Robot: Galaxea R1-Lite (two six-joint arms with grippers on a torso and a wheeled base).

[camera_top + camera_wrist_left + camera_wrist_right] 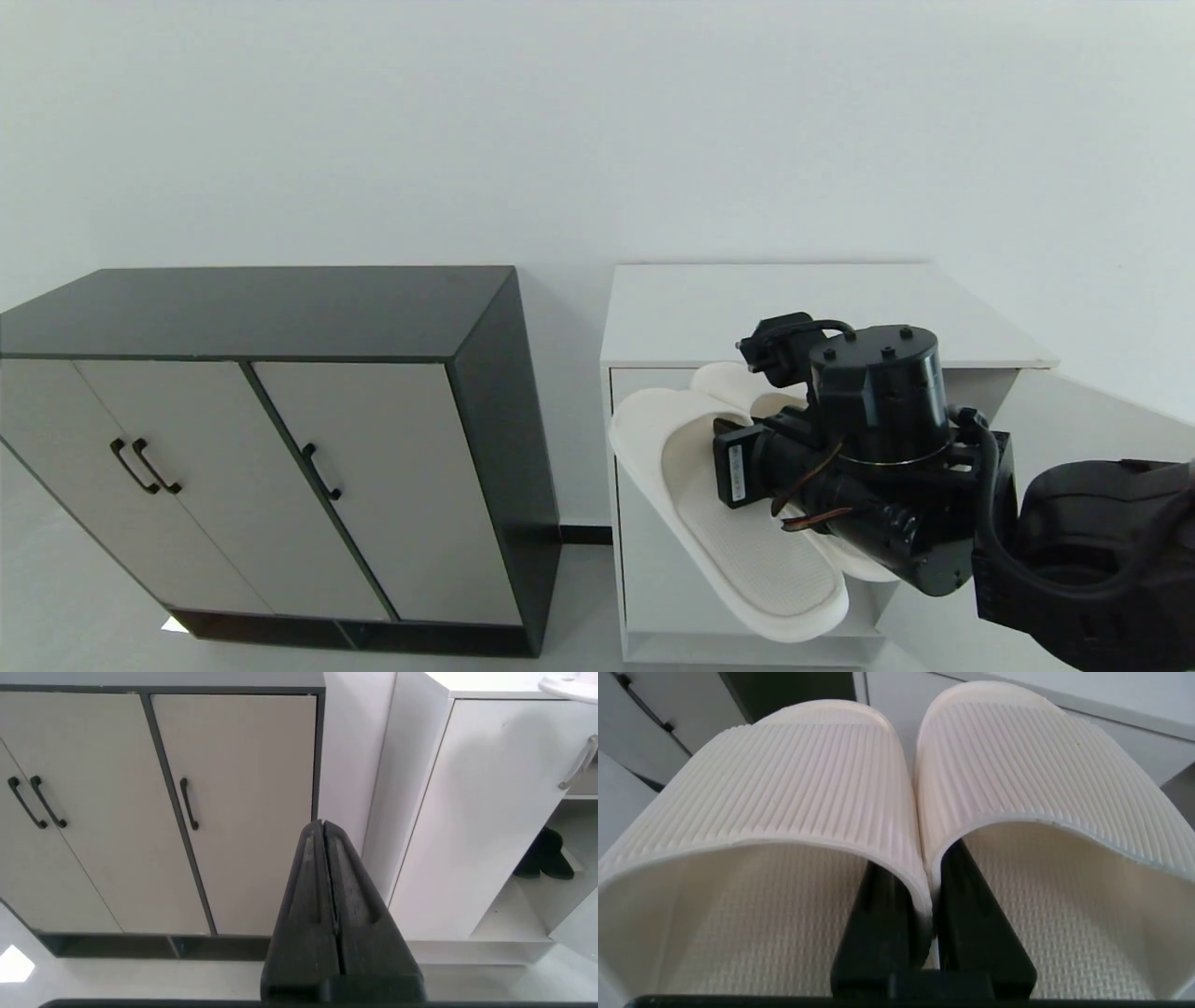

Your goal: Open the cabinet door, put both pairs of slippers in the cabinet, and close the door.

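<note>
A pair of white slippers (747, 523) hangs in the air in front of the white cabinet (794, 308), soles toward the cabinet. My right gripper (920, 905) is shut on the two touching inner straps of the white slippers (915, 793), one finger inside each. The white cabinet's door (486, 812) stands open, hinged on its right side. A dark pair of slippers (547, 854) sits on the lower shelf inside. My left gripper (322, 835) is shut with nothing in it, low down and facing the gap between the two cabinets.
A black cabinet (280, 308) with grey doors stands left of the white one, its doors shut, with dark handles (145, 465). A narrow gap (579, 448) separates the two cabinets. A plain wall rises behind both.
</note>
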